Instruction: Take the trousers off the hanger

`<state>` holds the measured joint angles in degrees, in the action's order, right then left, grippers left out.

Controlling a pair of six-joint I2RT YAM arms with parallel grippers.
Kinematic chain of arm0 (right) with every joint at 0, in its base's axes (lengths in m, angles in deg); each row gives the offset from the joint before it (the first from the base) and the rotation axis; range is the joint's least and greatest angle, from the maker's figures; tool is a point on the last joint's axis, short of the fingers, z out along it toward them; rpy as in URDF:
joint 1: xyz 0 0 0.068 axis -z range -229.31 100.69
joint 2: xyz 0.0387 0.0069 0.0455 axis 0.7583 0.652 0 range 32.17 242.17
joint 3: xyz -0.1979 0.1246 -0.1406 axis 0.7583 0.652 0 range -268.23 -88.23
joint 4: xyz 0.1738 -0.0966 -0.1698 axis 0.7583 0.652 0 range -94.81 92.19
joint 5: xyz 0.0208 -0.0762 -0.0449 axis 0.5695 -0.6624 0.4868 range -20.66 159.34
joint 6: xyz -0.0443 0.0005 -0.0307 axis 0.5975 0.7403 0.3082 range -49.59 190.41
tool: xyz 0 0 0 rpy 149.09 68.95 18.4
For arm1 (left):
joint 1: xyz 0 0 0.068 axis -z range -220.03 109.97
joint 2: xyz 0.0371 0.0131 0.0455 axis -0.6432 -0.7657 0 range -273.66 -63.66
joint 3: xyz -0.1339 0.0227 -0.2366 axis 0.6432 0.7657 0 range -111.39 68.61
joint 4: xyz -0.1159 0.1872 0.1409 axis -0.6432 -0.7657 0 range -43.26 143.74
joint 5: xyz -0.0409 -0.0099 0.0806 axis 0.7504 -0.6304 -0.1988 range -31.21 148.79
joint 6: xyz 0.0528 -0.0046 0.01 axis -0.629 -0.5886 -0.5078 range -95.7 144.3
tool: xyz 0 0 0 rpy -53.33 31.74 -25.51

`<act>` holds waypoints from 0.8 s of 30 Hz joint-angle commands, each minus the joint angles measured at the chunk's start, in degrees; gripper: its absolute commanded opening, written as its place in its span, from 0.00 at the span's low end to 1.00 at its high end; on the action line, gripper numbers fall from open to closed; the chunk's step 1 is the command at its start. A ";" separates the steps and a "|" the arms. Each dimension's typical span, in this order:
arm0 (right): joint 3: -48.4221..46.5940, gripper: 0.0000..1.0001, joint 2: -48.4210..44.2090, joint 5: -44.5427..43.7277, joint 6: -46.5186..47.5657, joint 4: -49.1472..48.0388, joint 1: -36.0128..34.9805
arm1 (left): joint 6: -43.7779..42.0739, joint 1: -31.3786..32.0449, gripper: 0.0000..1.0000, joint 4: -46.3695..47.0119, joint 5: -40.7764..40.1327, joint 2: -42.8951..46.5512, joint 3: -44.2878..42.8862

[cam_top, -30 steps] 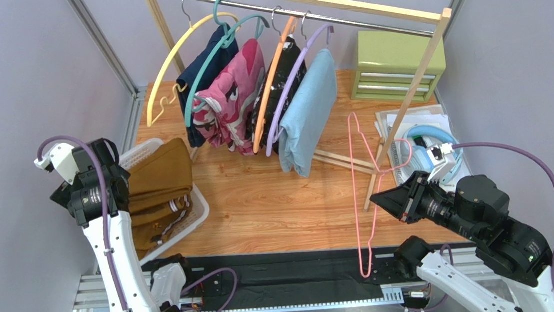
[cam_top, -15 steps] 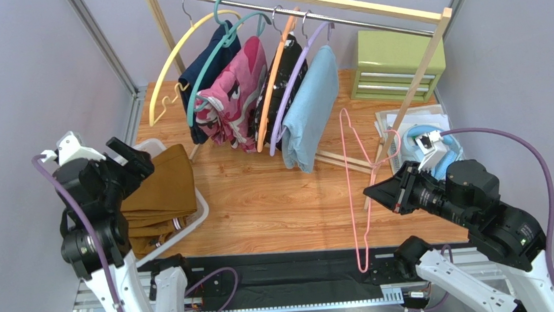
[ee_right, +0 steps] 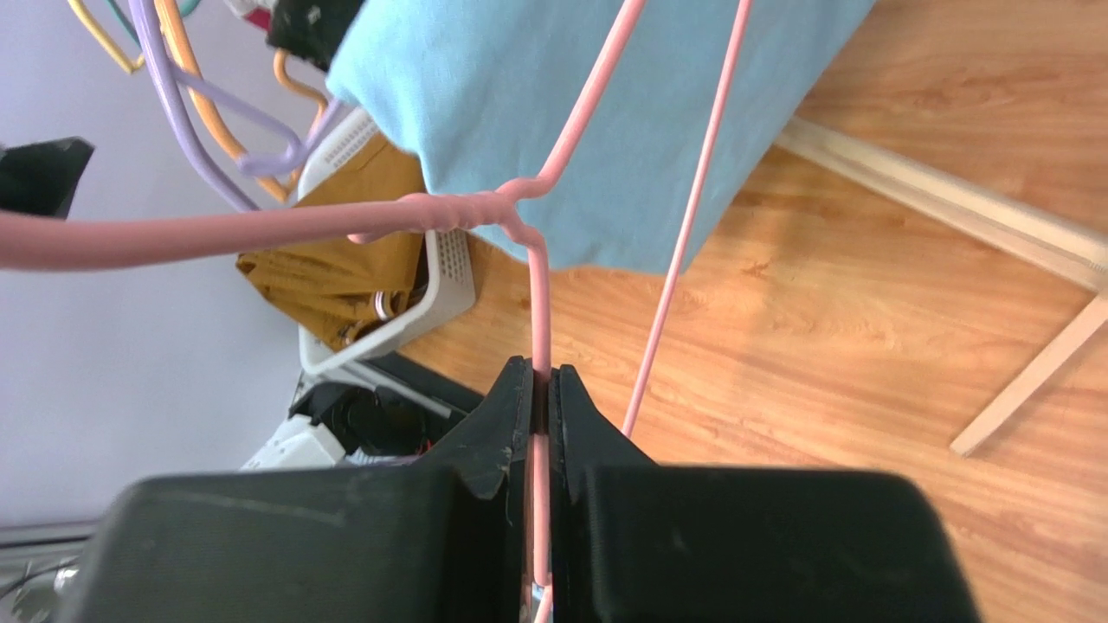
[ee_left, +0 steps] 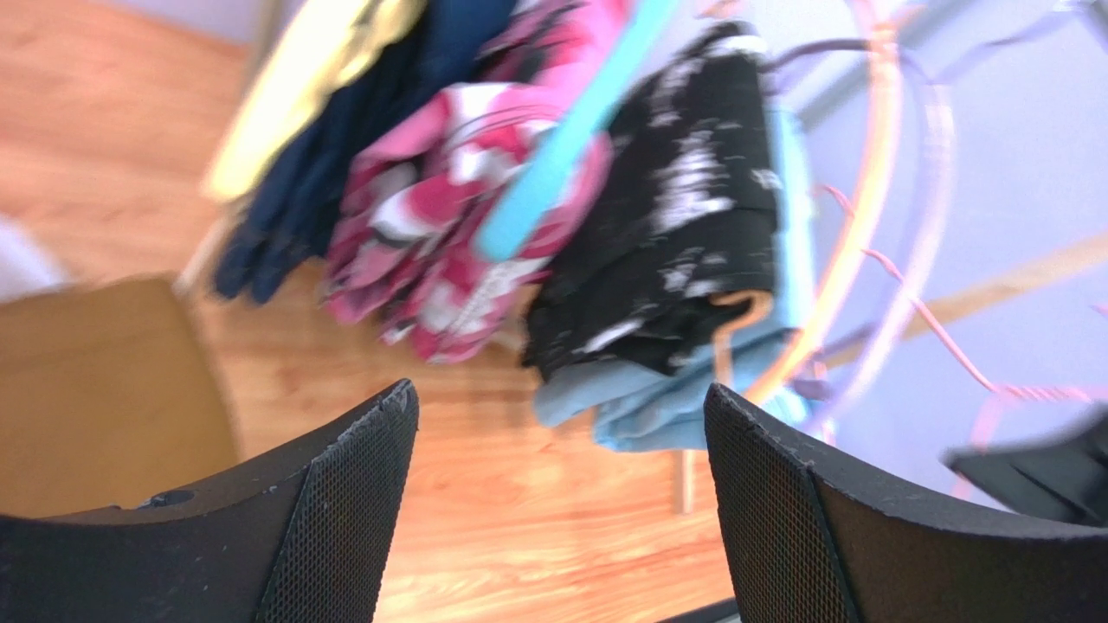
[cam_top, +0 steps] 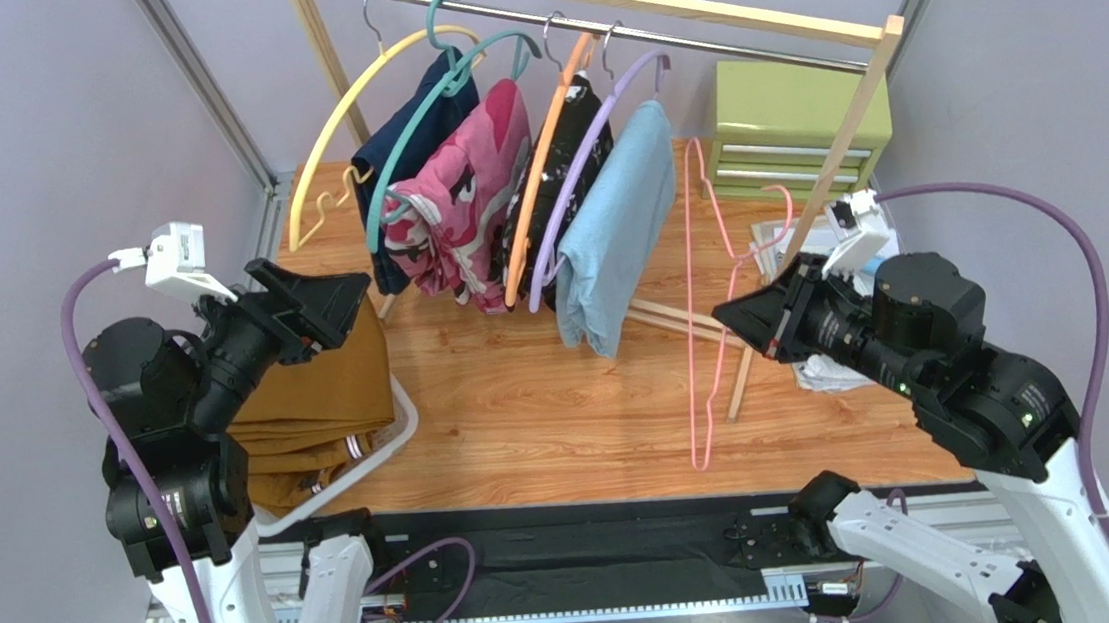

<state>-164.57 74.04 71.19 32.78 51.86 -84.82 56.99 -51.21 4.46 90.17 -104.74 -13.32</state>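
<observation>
Trousers (cam_top: 315,400) lie folded in the white basket (cam_top: 401,415) at the left edge of the table, an ochre heap with no wire through it that I can see. My left gripper (cam_top: 341,297) hangs high above their far end, fingers spread wide with nothing between them. The wrist view looks past the two pads toward the clothes on the rail (cam_top: 733,43).

The hanger (cam_top: 695,314) is well apart from the trousers, over the right half of the table, bare and held in the air. From above, its slim pink outline runs edge-on from the far side toward the near edge, roughly in line with the light blue garment (cam_top: 614,231) beside it. My right gripper (cam_top: 748,325) is clamped tight on the wire just below the twisted neck, and the hook reaches away from the fingers.

I judge the separation done. What is left is probably the hanger itself, and that falls to my right arm. The rail lies beyond my right fingers toward the far edge, so the hook would have to lead that way. The left arm is the nearer one only for the trousers.
</observation>
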 commanded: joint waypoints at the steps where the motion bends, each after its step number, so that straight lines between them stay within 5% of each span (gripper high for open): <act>1: -5.13 0.00 4.79 -4.66 2.64 -7.00 -0.09 | 4.14 0.63 0.85 11.74 11.86 -1.63 -3.14; 10: -14.98 0.00 14.20 -9.76 5.02 -12.36 -0.18 | -0.33 15.12 0.86 13.33 12.66 -9.44 -10.79; 24: -14.46 0.00 16.58 -14.32 6.16 -22.91 -0.18 | -5.17 34.73 0.89 16.41 17.75 -10.07 -6.93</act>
<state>-178.19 90.28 59.69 37.85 36.34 -84.82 55.37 -20.35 17.95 104.31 -114.58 -20.16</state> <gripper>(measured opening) 0.024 0.882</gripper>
